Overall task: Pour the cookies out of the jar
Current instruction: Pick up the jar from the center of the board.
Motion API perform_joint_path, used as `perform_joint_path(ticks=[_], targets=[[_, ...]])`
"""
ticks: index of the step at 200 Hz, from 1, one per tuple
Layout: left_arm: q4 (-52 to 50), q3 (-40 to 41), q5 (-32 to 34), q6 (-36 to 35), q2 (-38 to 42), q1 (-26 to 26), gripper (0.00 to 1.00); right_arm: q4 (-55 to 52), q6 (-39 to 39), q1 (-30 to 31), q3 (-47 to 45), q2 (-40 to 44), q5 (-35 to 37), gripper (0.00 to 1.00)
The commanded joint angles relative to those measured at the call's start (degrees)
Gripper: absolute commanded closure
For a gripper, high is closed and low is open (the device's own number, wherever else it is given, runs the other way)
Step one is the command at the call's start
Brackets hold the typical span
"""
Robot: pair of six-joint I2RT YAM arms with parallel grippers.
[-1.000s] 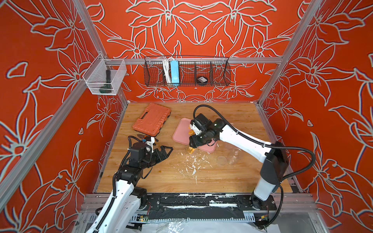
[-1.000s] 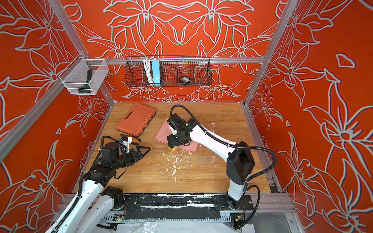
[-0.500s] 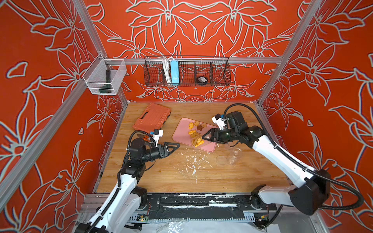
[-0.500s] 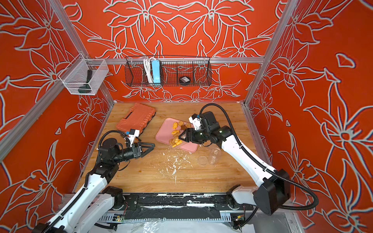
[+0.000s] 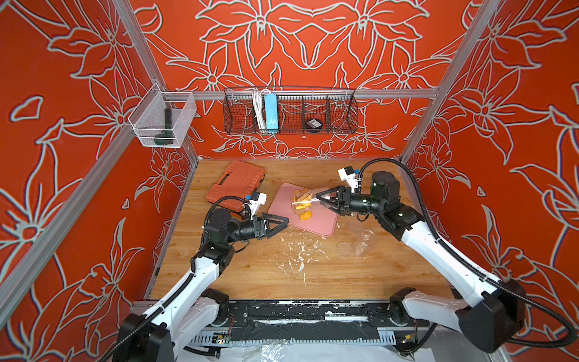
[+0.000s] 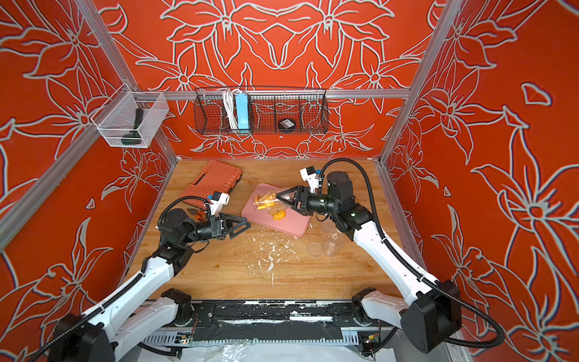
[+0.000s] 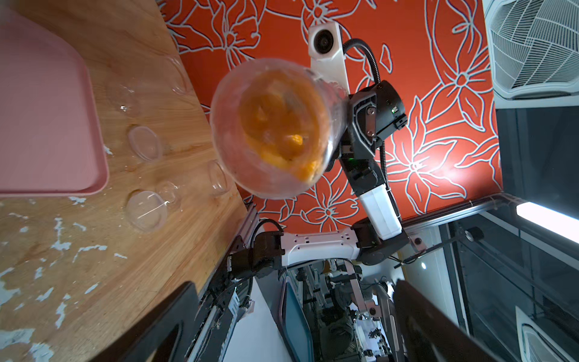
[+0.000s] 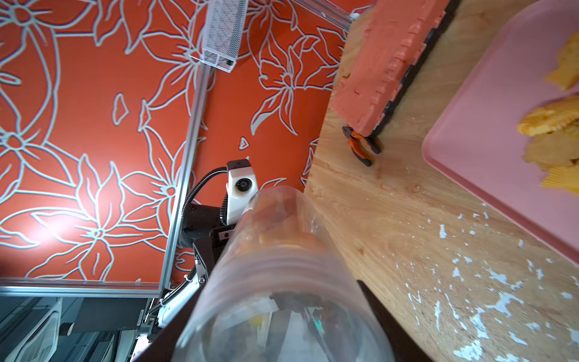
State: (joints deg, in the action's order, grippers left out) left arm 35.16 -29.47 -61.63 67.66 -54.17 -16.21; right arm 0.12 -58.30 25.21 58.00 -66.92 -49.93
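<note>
Cookies sit inside jar, others on tray.

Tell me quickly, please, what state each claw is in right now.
Left claw: open, empty.
Right claw: shut on the jar.

The jar is clear plastic and lies nearly level in the air above the pink tray, clamped at its base by the right gripper. Orange and tan cookies crowd inside near its mouth. More lie loose on the tray: ridged yellow and tan ones and an orange one just beside the jar
</note>
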Motion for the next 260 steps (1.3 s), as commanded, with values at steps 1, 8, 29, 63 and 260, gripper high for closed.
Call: perform_joint_path(ticks=[1,8,29,63,260], targets=[[5.8,-4.8,-1.1,1.7,-1.6,-2.4,0.02,6.8,-3.0,-0.1,-0.8,2.3,-2.8,0.4],[5.1,-6.0,-1.1,1.1,-2.0,-3.0,0.02,6.8,-3.0,-0.1,-0.9,2.6,-3.0,0.4],[5.1,-8.2,-1.0,0.8,-4.3,-4.0,0.02,7.2,-3.7,0.0,-1.2,3.1,-3.6,0.4],[5.1,-8.9,-1.0,1.2,-6.1,-4.5,0.02,8.4,-4.7,0.1,-1.7,4.0,-3.9,0.4],[10.9,-8.8,1.2,11.5,-10.4,-5.3,0.02,13.0,-6.2,3.1,-8.4,3.3,-3.7,0.41]])
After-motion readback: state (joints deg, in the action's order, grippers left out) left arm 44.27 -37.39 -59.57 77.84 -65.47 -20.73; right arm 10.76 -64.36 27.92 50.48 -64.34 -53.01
